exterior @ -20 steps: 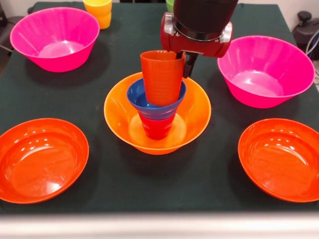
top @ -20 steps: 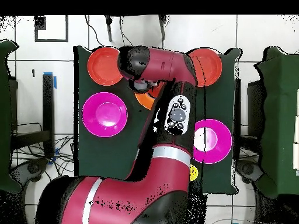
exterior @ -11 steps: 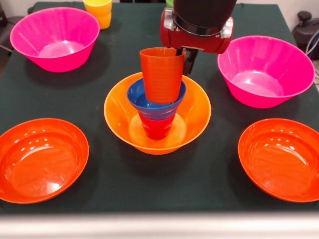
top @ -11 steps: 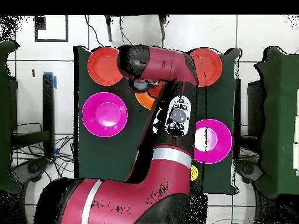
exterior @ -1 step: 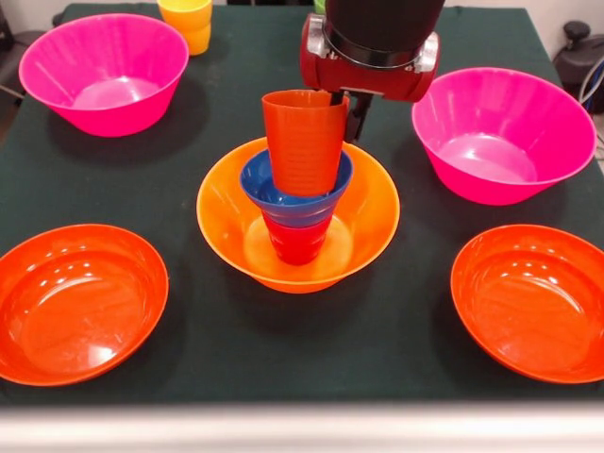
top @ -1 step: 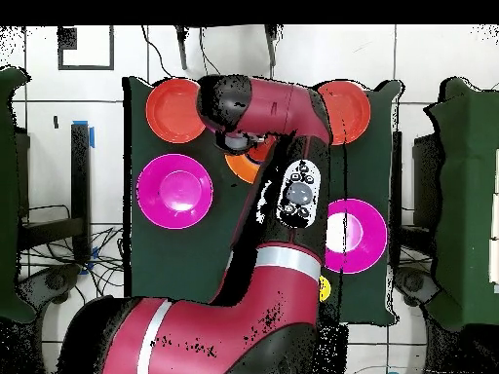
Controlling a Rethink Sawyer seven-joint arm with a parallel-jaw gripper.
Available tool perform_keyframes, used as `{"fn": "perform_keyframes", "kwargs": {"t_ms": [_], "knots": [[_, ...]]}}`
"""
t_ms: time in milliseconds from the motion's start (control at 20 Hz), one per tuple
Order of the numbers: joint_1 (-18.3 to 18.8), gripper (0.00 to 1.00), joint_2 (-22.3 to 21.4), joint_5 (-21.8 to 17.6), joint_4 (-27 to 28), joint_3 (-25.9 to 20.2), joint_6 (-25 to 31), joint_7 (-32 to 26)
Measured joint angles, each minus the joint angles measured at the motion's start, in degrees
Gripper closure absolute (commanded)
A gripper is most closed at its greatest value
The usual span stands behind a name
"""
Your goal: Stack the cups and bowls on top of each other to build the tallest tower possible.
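The tower stands mid-table: a large orange bowl (exterior @ -1 step: 368,212) holds a red cup (exterior @ -1 step: 296,241), on it a small blue bowl (exterior @ -1 step: 262,187), and an orange cup (exterior @ -1 step: 304,142) leans slightly in the blue bowl. My gripper (exterior @ -1 step: 343,111) hangs just behind and above the orange cup and is shut on its right rim; one dark finger (exterior @ -1 step: 357,115) shows outside the rim, the other is hidden. In the overhead view the arm covers the tower, and only a slice of the orange bowl (top @ -1 step: 241,166) shows.
Two pink bowls (exterior @ -1 step: 104,71) (exterior @ -1 step: 502,132) sit at the far left and right. Two shallow red-orange bowls (exterior @ -1 step: 80,302) (exterior @ -1 step: 533,300) lie near the front edge. A yellow cup (exterior @ -1 step: 187,21) and a green cup (exterior @ -1 step: 322,8) stand at the far edge.
The gripper has risen a little and shifted slightly left, and the orange cup moved with it by a few pixels. The rest of the tower has not moved.
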State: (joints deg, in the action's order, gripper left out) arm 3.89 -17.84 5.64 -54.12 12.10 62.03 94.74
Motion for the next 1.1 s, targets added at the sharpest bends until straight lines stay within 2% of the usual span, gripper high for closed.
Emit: {"fn": "perform_keyframes", "kwargs": {"t_ms": [350,400,1100], "knots": [[0.0,1.0,0.0,0.0,0.0,0.0,0.0,0.0],[0.0,0.0,0.0,0.0,0.0,0.0,0.0,0.0],[0.0,0.0,0.0,0.0,0.0,0.0,0.0,0.0]]}}
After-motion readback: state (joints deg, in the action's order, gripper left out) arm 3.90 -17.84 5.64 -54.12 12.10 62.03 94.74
